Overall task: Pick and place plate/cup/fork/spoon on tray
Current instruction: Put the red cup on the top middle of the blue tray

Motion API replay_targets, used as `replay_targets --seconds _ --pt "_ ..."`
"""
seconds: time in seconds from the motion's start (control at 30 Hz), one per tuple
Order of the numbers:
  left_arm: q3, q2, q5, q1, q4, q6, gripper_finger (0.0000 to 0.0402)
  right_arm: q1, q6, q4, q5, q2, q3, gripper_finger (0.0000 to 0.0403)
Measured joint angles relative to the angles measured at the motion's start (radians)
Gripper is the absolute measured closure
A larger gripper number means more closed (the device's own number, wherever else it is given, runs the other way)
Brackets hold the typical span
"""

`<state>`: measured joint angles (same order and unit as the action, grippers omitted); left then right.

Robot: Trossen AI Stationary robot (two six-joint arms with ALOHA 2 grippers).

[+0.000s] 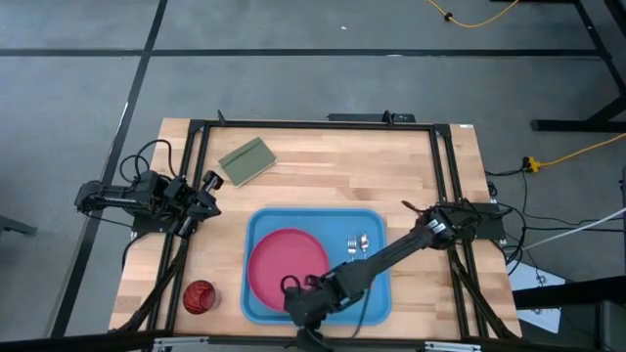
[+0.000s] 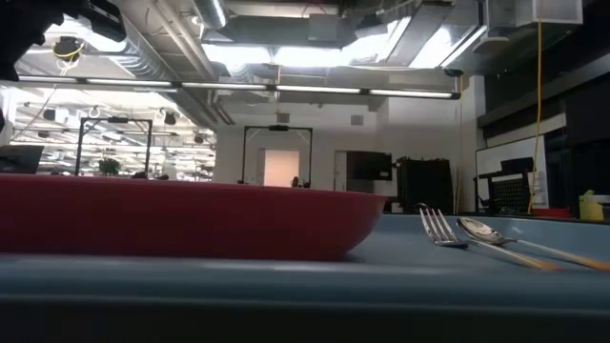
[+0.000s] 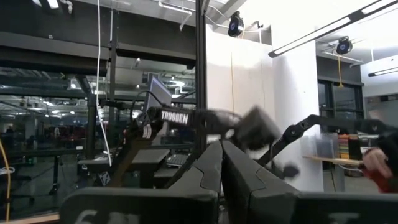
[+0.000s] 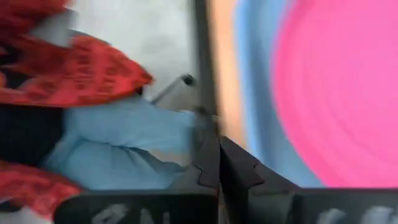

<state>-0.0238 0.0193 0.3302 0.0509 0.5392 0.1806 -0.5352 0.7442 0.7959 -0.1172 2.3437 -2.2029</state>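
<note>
Seen from above, the left gripper (image 1: 207, 193) waits over the left edge of the light wooden worktop (image 1: 323, 166), its fingers (image 3: 214, 174) pressed together and holding nothing, as the left wrist view shows. Behind it, toward the far side, lies a small olive-green rectangular block (image 1: 246, 161). Near the front-left corner of the worktop stands the small round dark red cup (image 1: 199, 296), well apart from the large blue rectangular plastic tray (image 1: 377, 223) and, by that position, the one item still to be loaded. It is judged light and rigid with a smooth, possibly slippery wall, best taken across the rim or around the body with moderate closure and kept upright. On the tray, the round pink-red plate (image 1: 286, 262) with raised rim fills the left half; it looks stiff and shallow, graspable only by pinching its rim. Over the tray's front edge, just beside the plate, the right gripper (image 1: 296, 303) hangs at the end of its outstretched arm; the right wrist view shows its fingers (image 4: 219, 163) closed against each other, empty. Toward the tray's right rear lie the thin fork (image 2: 440, 227) with silver tines and, beside it, the small metal spoon (image 2: 481, 229), both flat, thin and hard to pinch from a smooth surface.
</note>
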Motion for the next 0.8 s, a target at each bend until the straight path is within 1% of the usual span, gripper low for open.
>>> replay_targets --seconds 0.07,0.17,0.23,0.33,0.37,0.47,0.5,0.7,0.8 --pt "0.0 0.0 0.0 0.0 0.0 0.0 0.0401 -0.009 -0.022 0.027 0.007 -0.001 -0.076 0.0397" --pt "0.0 0.0 0.0 0.0 0.0 0.0 0.0401 -0.016 -0.046 0.017 0.003 -0.001 -0.157 0.0397" --pt "0.0 0.0 0.0 0.0 0.0 0.0 0.0401 -0.016 -0.044 -0.048 0.013 -0.018 -0.147 0.0397" --pt "0.0 0.0 -0.006 0.0 0.003 0.0 0.0401 -0.028 0.051 -0.093 0.06 -0.019 -0.145 0.0397" --pt "0.0 0.0 -0.006 0.0 0.003 0.0 0.0401 -0.03 0.035 -0.089 0.067 -0.019 -0.145 0.0397" --pt "0.0 0.0 -0.004 0.0 0.003 0.0 0.0401 -0.035 -0.152 -0.065 0.078 -0.018 -0.144 0.0396" --pt "0.0 0.0 0.002 0.0 0.004 0.0 0.0401 -0.035 -0.19 -0.055 0.064 -0.018 -0.144 0.0396" --pt "0.0 0.0 0.002 0.0 0.003 0.0 0.0401 -0.034 -0.357 -0.041 -0.006 -0.018 -0.144 0.0395" --pt "0.0 0.0 -0.002 0.0 0.003 0.0 0.0401 -0.033 -0.422 0.028 -0.033 -0.017 -0.144 0.0395"
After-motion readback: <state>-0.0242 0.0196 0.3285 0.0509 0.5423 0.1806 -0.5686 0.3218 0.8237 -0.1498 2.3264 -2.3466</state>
